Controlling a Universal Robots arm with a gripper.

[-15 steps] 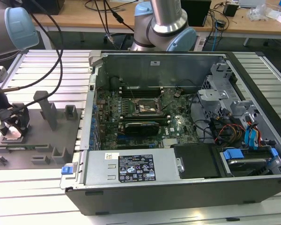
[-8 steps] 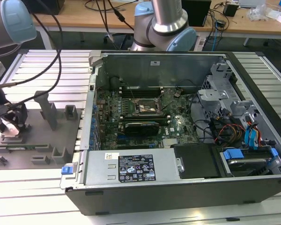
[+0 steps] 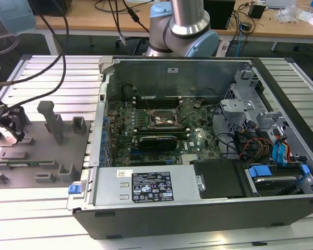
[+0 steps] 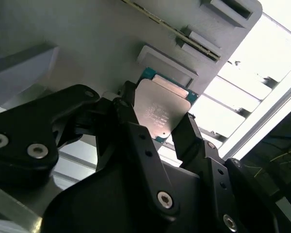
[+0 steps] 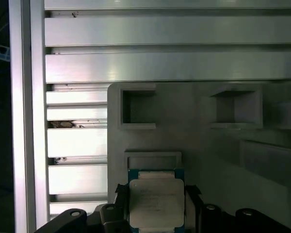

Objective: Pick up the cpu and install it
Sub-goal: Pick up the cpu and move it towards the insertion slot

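Observation:
The cpu (image 4: 161, 108) is a flat square chip with a pale silvery top and a blue-green rim. It sits between the black fingers (image 4: 128, 116) of my gripper (image 4: 157, 124), which is shut on its two opposite edges. The first wrist view shows the same grip: the cpu (image 5: 156, 203) between the gripper (image 5: 156, 194) fingers, just over the grey fixture plate (image 5: 223, 155) and beside a shallow rectangular pocket (image 5: 153, 160). In the exterior view the gripper (image 3: 7, 133) is at the far left over that plate (image 3: 41, 151). The socket (image 3: 164, 121) lies open on the motherboard inside the computer case.
The open computer case (image 3: 198, 208) fills the exterior view's middle and right, with a labelled grey power supply box (image 3: 148, 186) at its front and drive cages with cables (image 3: 266, 140). Grey posts (image 3: 51, 121) and holders stand on the fixture plate. Ribbed aluminium table (image 5: 160, 63) lies around.

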